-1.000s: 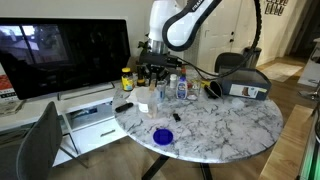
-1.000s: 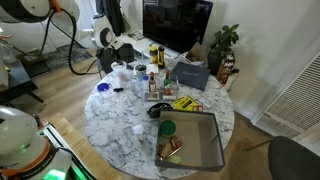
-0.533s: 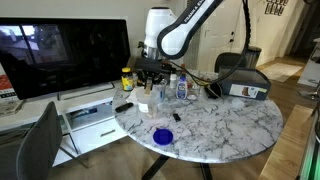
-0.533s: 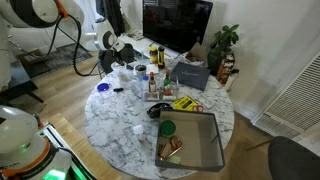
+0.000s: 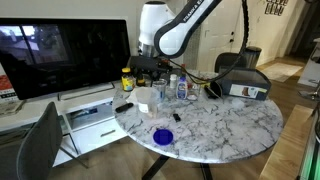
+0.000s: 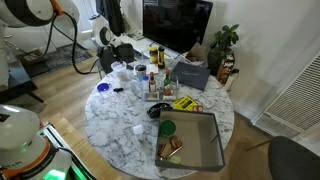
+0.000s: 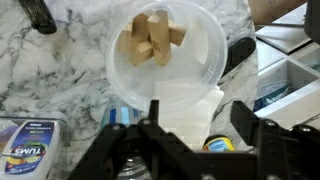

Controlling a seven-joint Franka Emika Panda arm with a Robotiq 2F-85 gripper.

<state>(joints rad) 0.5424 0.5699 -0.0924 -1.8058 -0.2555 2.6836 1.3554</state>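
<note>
In the wrist view a clear plastic cup [image 7: 165, 50] stands on the marble table right under my gripper [image 7: 198, 116]. It holds a few wooden blocks [image 7: 152, 44]. The black fingers [image 7: 243, 116] stand wide apart and open, with nothing between them. Below the gap lie a white sheet [image 7: 180, 100] and a yellow jar lid [image 7: 218, 144]. In both exterior views the gripper [image 5: 150, 70] [image 6: 118, 50] hangs just above the cup [image 5: 144, 97] at the table's edge near the monitor.
A Tums box [image 7: 30, 158] and a black marker [image 7: 38, 14] lie near the cup. Small bottles [image 5: 180, 88], a blue dish [image 5: 162, 135], a yellow jar [image 5: 127, 78] and a grey bin [image 5: 245, 85] share the table. A grey tray [image 6: 195, 140] and green lid [image 6: 167, 128] sit nearer the far edge.
The arm has risen a little above the cup. Nothing on the table has moved.
</note>
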